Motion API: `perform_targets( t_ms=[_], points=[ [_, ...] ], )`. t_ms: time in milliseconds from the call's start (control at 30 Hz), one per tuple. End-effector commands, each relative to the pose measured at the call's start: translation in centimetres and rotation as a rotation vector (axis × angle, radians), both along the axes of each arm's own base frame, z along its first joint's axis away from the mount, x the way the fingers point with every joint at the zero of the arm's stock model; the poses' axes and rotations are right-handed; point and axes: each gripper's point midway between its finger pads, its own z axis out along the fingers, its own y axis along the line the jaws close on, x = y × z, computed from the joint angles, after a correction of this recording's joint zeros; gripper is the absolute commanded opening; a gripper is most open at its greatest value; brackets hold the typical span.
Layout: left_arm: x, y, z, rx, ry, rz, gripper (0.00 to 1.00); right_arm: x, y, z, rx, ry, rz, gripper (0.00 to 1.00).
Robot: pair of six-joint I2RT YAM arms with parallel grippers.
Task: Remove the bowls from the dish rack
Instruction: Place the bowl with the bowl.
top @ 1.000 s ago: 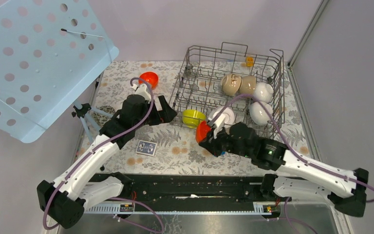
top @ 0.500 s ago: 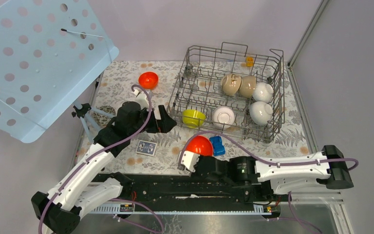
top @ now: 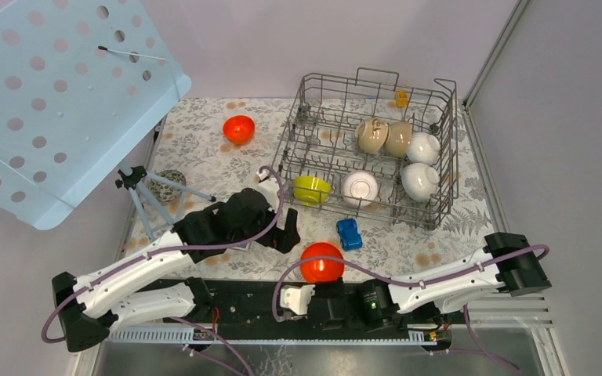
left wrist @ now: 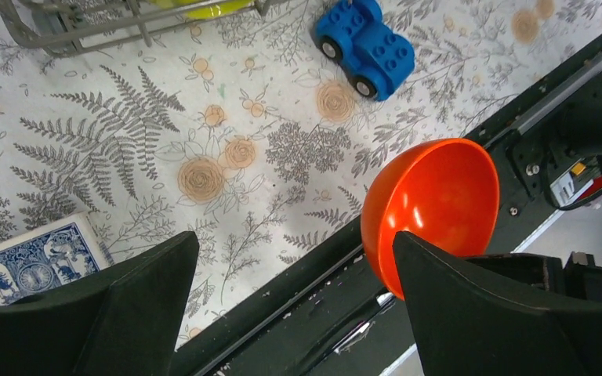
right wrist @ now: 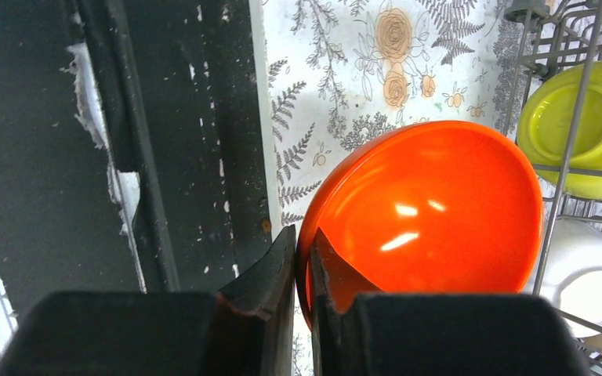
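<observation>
Orange bowl (top: 321, 262) is hanging at lower centre of the top view, over the black rail (top: 243, 301), outside the dish rack (top: 329, 117). Right claw (right wrist: 302, 262) is pinching its rim, nearly closed, arm lying low along the bottom edge and reaching left. Left claw (left wrist: 298, 305) is gaping wide, holding nothing, hovering just upper left of the bowl. Blue toy car (top: 349, 233) is sitting between bowl and rack. Yellow-green bowl (top: 311, 189), white bowls (top: 359, 188) and beige bowls (top: 372, 135) are sitting in the rack; second orange bowl (top: 239, 128) is lying at upper left of the mat.

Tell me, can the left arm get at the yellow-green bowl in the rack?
Probably yes. The open left gripper hangs in front of the rack's near-left corner, where the yellow-green bowl sits uncovered. Only the wires stand between; the right gripper, holding an orange bowl, is clear.
</observation>
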Motion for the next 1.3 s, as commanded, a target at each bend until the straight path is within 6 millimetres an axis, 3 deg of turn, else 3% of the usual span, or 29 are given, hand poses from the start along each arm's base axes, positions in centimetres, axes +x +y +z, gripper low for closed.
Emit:
perform_targets(
  t_ms=[0, 400, 867, 1267],
  points=[
    [-0.2, -0.3, 1.4, -0.006, -0.020, -0.010, 0.99, -0.3, -0.1, 0.6, 0.022, -0.050, 0.003, 0.00],
    [-4.8, -4.0, -1.4, 0.165, 0.009, -0.233, 0.95, -3.6, -0.1, -0.1, -0.004, 0.028, 0.145, 0.00],
    [-6.6, -5.0, -4.9, 0.285, 0.066, -0.324, 0.71, -4.4, 0.0, 0.3, -0.004, 0.042, 0.174, 0.00],
    [-6.7, -5.2, -6.2, 0.312, 0.079, -0.324, 0.51, -4.5, 0.5, 0.6, 0.011, 0.036, 0.174, 0.00]
  ],
)
